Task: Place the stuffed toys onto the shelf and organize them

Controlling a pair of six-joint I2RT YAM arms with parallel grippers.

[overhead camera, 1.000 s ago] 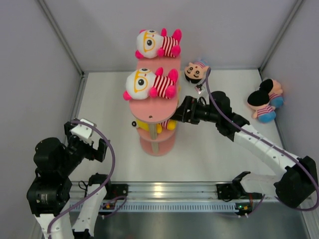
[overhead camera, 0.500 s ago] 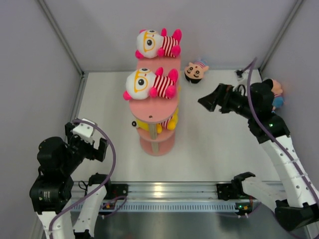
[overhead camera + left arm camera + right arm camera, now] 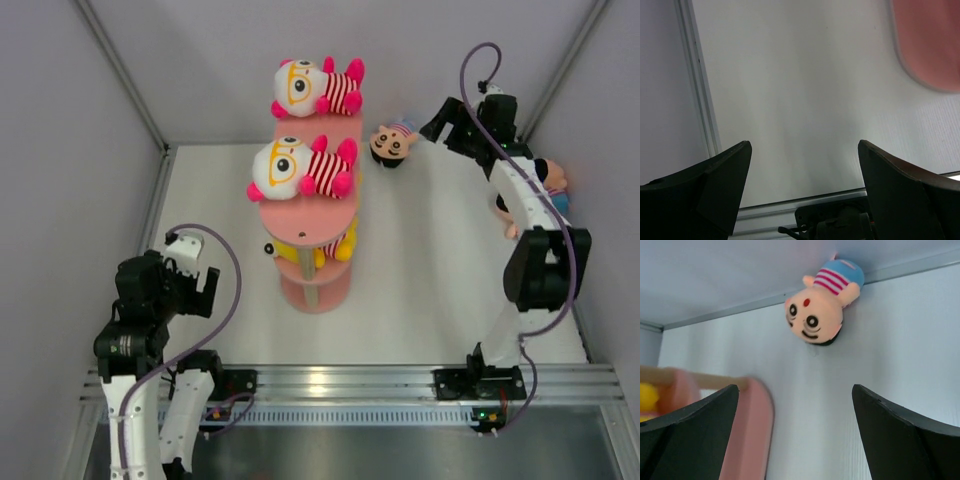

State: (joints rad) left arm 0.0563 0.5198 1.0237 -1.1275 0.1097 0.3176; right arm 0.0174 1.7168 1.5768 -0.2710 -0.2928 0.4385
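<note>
The pink shelf (image 3: 308,215) stands mid-table. A white-faced toy with orange glasses (image 3: 312,88) lies on its top tier. A second one (image 3: 298,167) lies on the middle tier. A yellow bear (image 3: 338,246) sits on a lower tier. A black-haired doll (image 3: 391,144) lies on the table by the back wall; it also shows in the right wrist view (image 3: 821,306). Two more dolls lie at the right wall, partly behind the right arm. My right gripper (image 3: 441,124) is open and empty, right of the black-haired doll and apart from it. My left gripper (image 3: 190,298) is open and empty, left of the shelf.
Grey walls close the table on the left, back and right. A metal rail (image 3: 330,382) runs along the near edge. In the right wrist view the shelf's edge (image 3: 754,440) is at lower left. In the left wrist view a shelf tier (image 3: 930,45) is at upper right.
My right arm has swung away from the shelf to the back right corner, ending beside the black-haired doll. My left arm has lowered and turned its gripper. The toys have not moved.
</note>
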